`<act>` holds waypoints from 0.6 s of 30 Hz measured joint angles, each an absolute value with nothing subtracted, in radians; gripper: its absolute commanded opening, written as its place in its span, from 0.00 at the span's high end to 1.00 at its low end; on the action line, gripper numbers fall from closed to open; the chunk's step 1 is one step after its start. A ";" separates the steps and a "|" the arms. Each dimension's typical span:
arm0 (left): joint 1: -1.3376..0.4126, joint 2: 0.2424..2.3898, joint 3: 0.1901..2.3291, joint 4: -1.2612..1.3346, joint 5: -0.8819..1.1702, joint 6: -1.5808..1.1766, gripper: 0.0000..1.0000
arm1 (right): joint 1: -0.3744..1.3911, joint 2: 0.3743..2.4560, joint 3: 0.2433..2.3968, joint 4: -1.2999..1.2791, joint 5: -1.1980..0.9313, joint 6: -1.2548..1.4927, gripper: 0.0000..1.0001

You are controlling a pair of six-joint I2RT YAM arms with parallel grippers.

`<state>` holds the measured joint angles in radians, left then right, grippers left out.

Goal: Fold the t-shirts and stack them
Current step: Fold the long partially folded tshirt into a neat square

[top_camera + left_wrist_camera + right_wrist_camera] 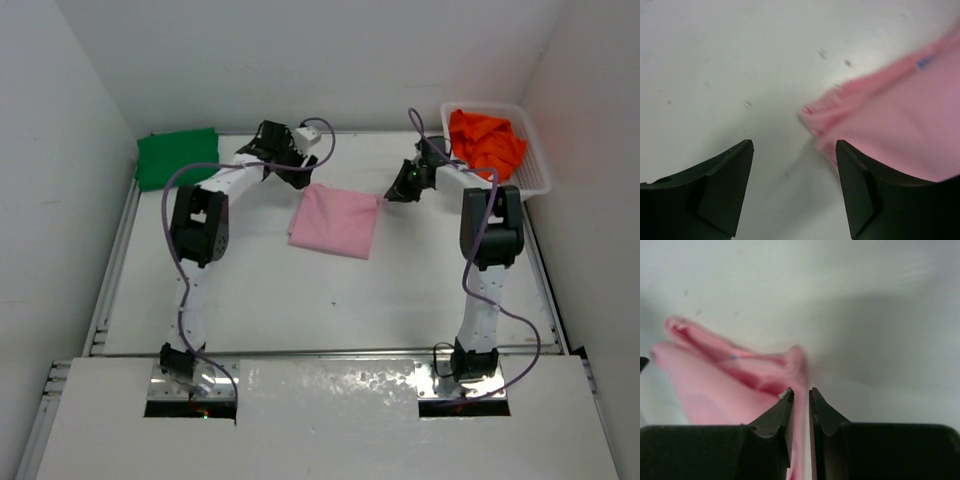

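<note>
a white desk point(330, 290) forms the bottom of a small white booth. a plain back wall point(320, 60) rises along the desk's far edge, and a left wall point(50, 200) and a right wall point(600, 120) close in its sides. metal rails point(112, 270) run along the left, right and near edges. a white board point(330, 420) with two square cut-outs lies past the near edge. the light is soft and even, with faint shadows. small dark specks dot the desk surface.

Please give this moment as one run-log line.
left end effector open beside pink t-shirt | right end effector nearly closed on it | green t-shirt folded | orange t-shirt in basket
</note>
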<state>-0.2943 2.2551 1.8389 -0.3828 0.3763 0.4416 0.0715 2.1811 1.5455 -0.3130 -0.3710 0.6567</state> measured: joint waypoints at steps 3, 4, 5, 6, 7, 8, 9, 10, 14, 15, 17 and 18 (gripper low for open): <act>-0.294 2.395 2.013 -0.364 0.266 0.396 0.34 | 0.052 2.216 1.596 -0.329 -0.284 0.633 0.71; -0.292 2.437 2.077 -0.360 0.234 0.380 0.34 | 0.046 2.231 1.638 -0.329 -0.255 0.618 0.71; -0.286 2.472 2.140 -0.379 0.207 0.360 0.35 | 0.041 2.247 1.700 -0.359 -0.220 0.588 0.71; -0.282 2.484 2.172 -0.385 0.190 0.342 0.35 | 0.039 2.259 1.763 -0.385 -0.188 0.558 0.71; -0.274 2.481 2.178 -0.391 0.183 0.323 0.35 | 0.039 2.264 1.819 -0.399 -0.155 0.524 0.71; -0.266 2.464 2.173 -0.395 0.183 0.304 0.36 | 0.040 2.254 1.843 -0.401 -0.137 0.498 0.72; -0.258 2.438 2.152 -0.391 0.184 0.290 0.39 | 0.043 2.223 1.830 -0.378 -0.125 0.467 0.78; -0.251 2.390 2.097 -0.380 0.193 0.277 0.41 | 0.049 2.164 1.768 -0.348 -0.118 0.435 0.83; -0.229 2.171 1.889 -0.390 0.257 0.232 0.56 | 0.115 1.885 1.424 -0.275 -0.134 0.384 0.98; -0.228 2.132 1.861 -0.392 0.284 0.224 0.56 | 0.144 1.835 1.356 -0.248 -0.162 0.383 0.99; -0.237 2.062 1.803 -0.386 0.353 0.212 0.56 | 0.197 1.793 1.270 -0.168 -0.245 0.393 1.00; -0.244 2.036 1.774 -0.379 0.383 0.208 0.56 | 0.223 1.792 1.242 -0.146 -0.265 0.399 1.00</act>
